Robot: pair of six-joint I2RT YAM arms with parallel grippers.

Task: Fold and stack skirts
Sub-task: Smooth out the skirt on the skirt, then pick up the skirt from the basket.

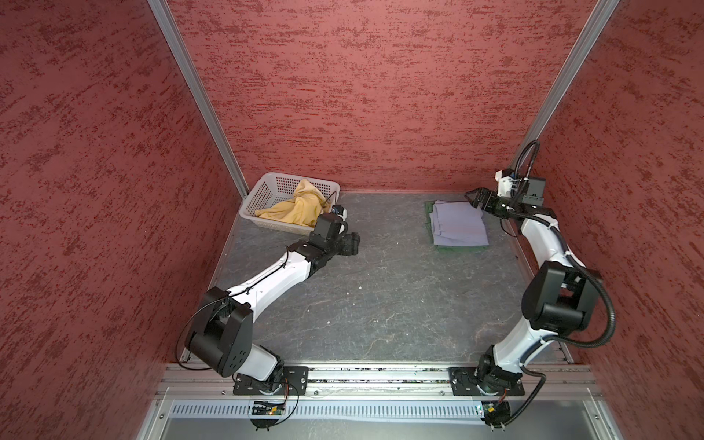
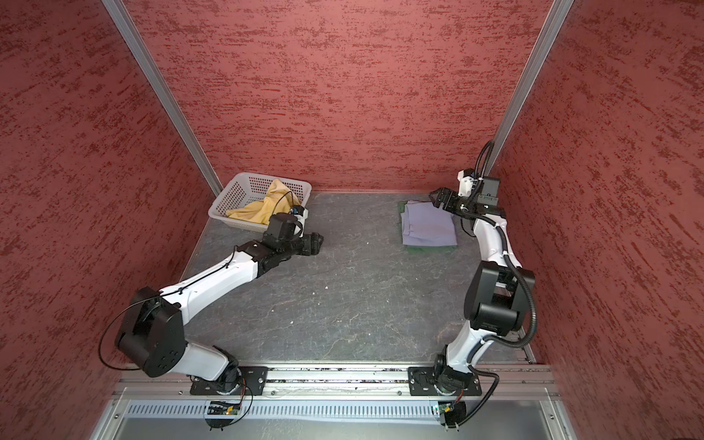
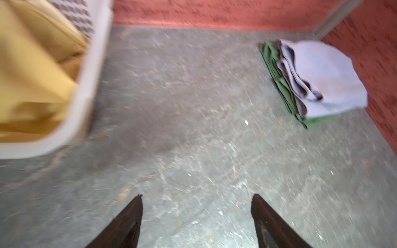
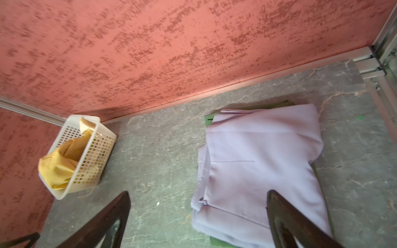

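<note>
Grey marbled tabletop (image 1: 381, 289) boxed in by red textured walls (image 1: 381, 95), so that's the big stuff. Left white-and-black arm (image 1: 266, 284) runs from its base at the near edge diagonally toward the far left corner, elbow up, forearm low, wrist ending just beside the white perforated plastic basket (image 1: 263, 190). Right white-and-black arm (image 1: 541, 244) stands more upright along the right wall, wrist bent inward over the far right corner of the folded pile. Crumpled mustard yellow cloth skirt (image 1: 293, 211) sits in the basket, staying inside its near rim. Pale lavender-grey skirt (image 1: 459, 224) lies folded on top of the dark green skirt (image 1: 461, 248), which only peeks out round the edges, well apart from the basket. Left gripper (image 3: 196, 196) is over bare table with its jaws spread and nothing between them. Right gripper (image 4: 197, 193) is spread wide above the lavender one, also gripping nothing.
</note>
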